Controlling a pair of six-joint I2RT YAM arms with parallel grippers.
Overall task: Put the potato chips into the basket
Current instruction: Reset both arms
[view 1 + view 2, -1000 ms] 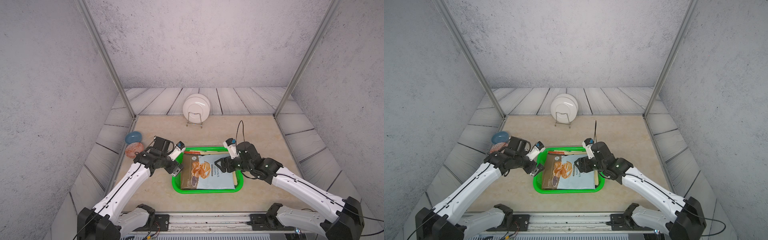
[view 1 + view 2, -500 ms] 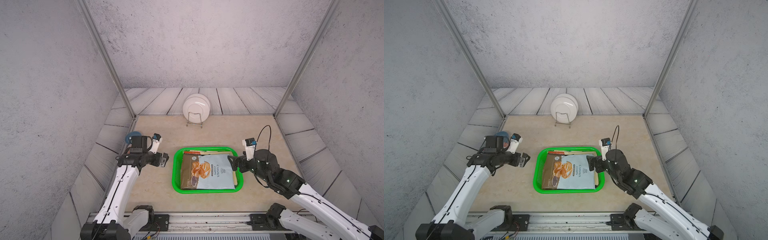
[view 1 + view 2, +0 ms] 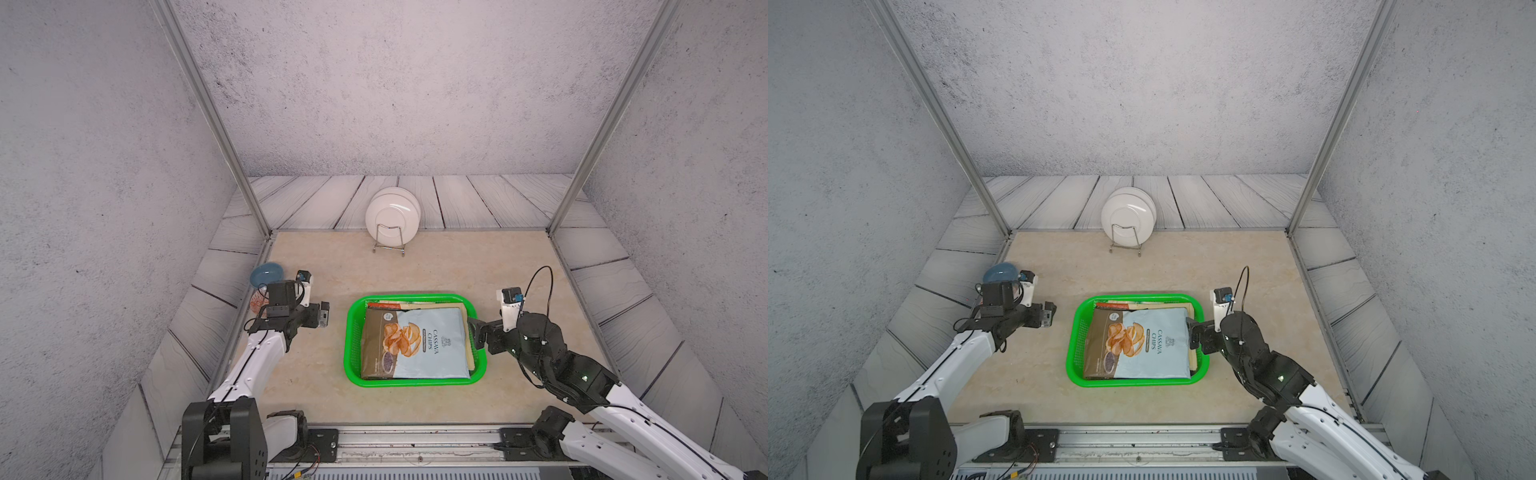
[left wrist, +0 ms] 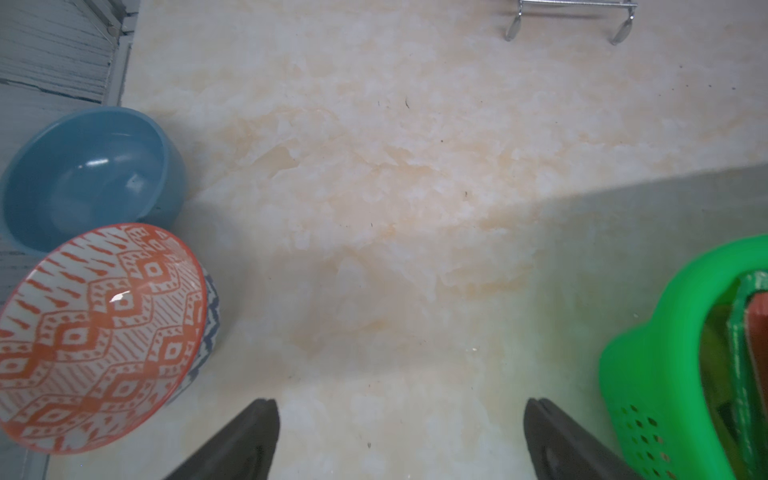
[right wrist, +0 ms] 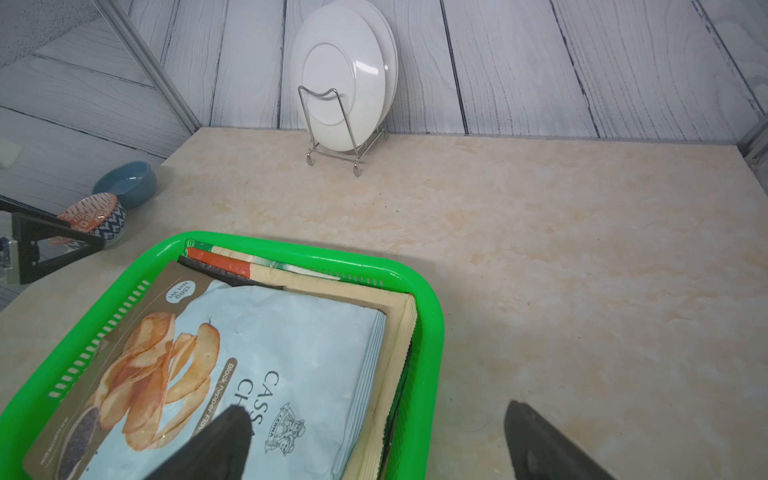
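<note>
Beige marbled tabletop (image 3: 415,270), grey-walled booth (image 3: 395,83). Flat printed potato chip bags (image 3: 432,345) stacked inside bright green perforated plastic basket (image 3: 415,381), pale blue bag topmost. Left hand (image 3: 323,314) wide open, empty, near basket. Right hand (image 3: 476,334) wide open, empty, well above basket rim.

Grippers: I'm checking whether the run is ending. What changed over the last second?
Both withdrew from the basket: the left gripper toward the bowls, the right gripper off the top bag to the basket's right rim. Both are open, empty. Basket, bags, plates unchanged.
</note>
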